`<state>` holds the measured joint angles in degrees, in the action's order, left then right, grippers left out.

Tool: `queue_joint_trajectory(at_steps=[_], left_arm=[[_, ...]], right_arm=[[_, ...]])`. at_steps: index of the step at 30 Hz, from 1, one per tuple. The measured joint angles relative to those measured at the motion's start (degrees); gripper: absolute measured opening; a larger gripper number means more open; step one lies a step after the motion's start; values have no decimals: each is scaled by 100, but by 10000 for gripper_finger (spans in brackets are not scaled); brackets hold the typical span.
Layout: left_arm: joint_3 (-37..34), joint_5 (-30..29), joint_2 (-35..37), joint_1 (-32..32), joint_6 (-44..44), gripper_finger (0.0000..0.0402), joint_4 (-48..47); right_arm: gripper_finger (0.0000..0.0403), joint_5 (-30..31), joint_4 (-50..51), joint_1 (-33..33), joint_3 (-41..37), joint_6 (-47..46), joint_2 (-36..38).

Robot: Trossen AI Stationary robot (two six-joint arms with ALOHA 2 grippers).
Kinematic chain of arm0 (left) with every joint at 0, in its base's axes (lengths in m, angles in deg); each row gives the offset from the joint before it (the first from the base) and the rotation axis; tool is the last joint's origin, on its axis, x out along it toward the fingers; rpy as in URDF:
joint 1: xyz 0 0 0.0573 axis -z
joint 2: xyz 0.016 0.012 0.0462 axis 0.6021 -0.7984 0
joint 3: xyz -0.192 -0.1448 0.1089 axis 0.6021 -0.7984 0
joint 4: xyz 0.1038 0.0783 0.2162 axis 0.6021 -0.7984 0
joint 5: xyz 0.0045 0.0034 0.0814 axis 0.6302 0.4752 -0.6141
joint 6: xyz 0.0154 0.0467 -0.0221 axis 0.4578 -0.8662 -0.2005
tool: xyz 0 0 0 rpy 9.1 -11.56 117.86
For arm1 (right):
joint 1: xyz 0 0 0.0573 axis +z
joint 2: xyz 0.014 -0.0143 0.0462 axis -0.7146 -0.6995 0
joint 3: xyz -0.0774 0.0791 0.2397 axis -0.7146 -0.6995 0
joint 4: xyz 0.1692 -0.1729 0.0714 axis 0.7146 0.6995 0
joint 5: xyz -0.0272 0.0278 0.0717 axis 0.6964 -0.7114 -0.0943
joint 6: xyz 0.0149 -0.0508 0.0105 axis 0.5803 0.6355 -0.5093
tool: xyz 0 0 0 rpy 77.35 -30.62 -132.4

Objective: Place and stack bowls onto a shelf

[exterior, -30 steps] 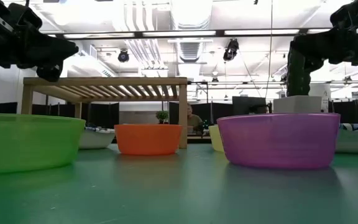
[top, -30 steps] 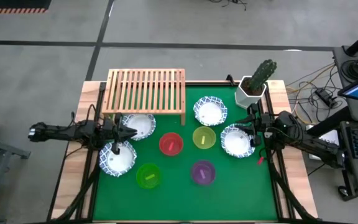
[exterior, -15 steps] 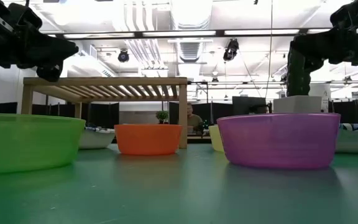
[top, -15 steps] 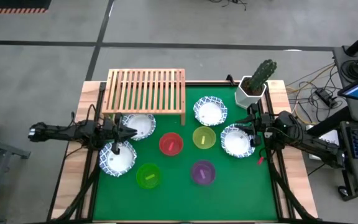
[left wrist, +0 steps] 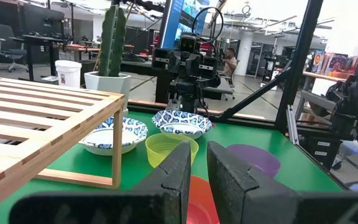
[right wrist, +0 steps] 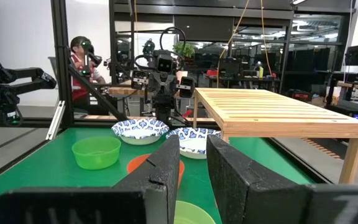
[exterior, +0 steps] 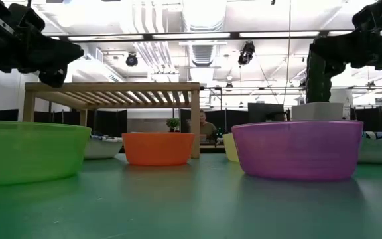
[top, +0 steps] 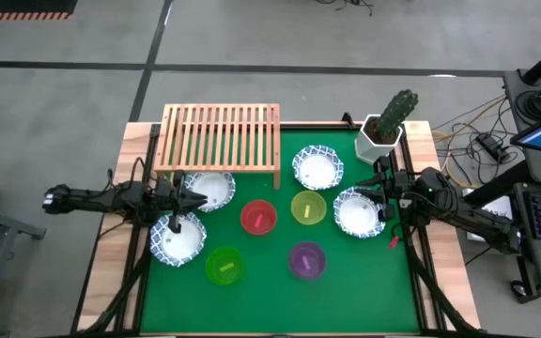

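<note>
The light-wood slatted shelf (top: 220,139) stands at the far left of the green mat. Four white blue-rimmed bowls rest on the mat: one (top: 209,191) partly under the shelf's near edge, one (top: 178,237) near left, one (top: 317,167) far centre, one (top: 358,212) at the right. The red (top: 258,217), yellow-green (top: 308,207), lime green (top: 224,266) and purple (top: 307,260) bowls sit in the middle. My left gripper (top: 198,198) hovers shut and empty above the left white bowls. My right gripper (top: 374,191) hovers part open and empty over the right white bowl.
A white angular pot with a cactus (top: 383,131) stands at the far right corner. Dark frame posts run along both table sides. A person (right wrist: 82,53) sits in the room beyond the left side. Bare mat lies along the near edge (top: 270,305).
</note>
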<state>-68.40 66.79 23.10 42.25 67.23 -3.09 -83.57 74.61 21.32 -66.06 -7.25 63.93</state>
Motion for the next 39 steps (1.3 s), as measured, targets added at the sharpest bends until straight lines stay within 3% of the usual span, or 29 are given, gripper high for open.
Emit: queue_joint_trajectory(at_steps=[17, 22, 26, 31, 36, 39], left_arm=[[0, 0, 0, 2, -4, 37, 2], [0, 0, 0, 0, -361, 37, 83], [0, -1, 0, 2, -230, 37, 785], [0, -2, 0, 0, 422, 37, 1915], [0, -2, 0, 2, 576, 37, 2953], [0, -4, 0, 1, 353, 37, 3325]], right_arm=[[70, 0, -2, 0, 0, 1, 0], [70, 0, -24, 0, 0, 101, 0], [70, 0, -178, 0, 0, 2, 0], [70, 83, -1213, 0, 0, -131, 0], [70, 817, -1710, 2, 2, -955, 0], [70, 958, -1674, 0, 37, -1230, -33]])
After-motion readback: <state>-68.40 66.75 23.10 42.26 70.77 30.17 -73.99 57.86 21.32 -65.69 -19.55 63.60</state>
